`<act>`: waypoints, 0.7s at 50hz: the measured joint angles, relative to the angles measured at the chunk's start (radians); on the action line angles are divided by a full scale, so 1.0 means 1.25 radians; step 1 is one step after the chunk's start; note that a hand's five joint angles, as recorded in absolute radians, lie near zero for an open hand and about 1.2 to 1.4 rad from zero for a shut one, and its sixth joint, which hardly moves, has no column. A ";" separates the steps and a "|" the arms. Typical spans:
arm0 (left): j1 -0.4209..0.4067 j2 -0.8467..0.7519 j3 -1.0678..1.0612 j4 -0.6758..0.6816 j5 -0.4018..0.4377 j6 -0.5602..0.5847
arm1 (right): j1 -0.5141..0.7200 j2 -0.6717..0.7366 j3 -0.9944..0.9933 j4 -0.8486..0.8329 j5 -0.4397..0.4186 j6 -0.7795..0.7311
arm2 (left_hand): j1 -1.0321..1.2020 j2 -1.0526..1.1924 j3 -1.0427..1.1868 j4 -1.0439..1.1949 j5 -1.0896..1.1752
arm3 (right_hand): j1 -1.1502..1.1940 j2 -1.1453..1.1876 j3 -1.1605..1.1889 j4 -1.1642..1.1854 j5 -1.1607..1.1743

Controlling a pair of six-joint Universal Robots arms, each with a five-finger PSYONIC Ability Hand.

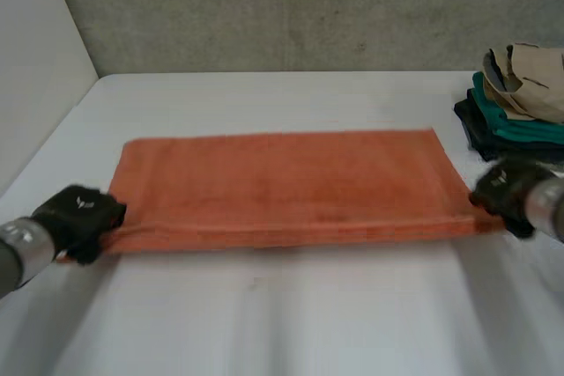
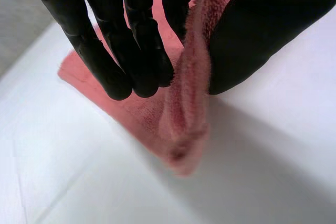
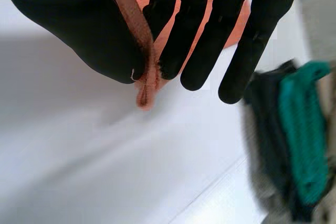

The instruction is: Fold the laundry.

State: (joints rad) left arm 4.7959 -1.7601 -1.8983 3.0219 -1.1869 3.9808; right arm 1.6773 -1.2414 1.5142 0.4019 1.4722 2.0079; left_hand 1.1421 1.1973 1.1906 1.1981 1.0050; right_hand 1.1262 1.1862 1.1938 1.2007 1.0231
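An orange towel (image 1: 282, 184) lies folded lengthwise across the middle of the white table (image 1: 282, 314). My left hand (image 1: 79, 217) pinches its near left corner, the towel (image 2: 186, 103) caught between thumb and fingers (image 2: 136, 61). At the other end my right hand (image 1: 511, 191) pinches the near right corner; the towel's edge (image 3: 144, 77) runs between its thumb and fingers (image 3: 210, 40). Both corners are lifted slightly off the table.
A stack of folded clothes (image 1: 520, 103), tan on green on dark, sits at the table's far right edge, close beside my right hand, and the stack (image 3: 294, 135) appears past its fingertips. A grey wall runs behind the table.
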 measured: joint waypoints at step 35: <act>-0.207 -0.563 0.790 0.009 -0.226 0.006 | 0.103 0.433 -0.404 -0.426 0.089 0.134 | 0.000 0.000 0.001 0.000 0.000 | 0.000 0.000 0.000 0.000 0.000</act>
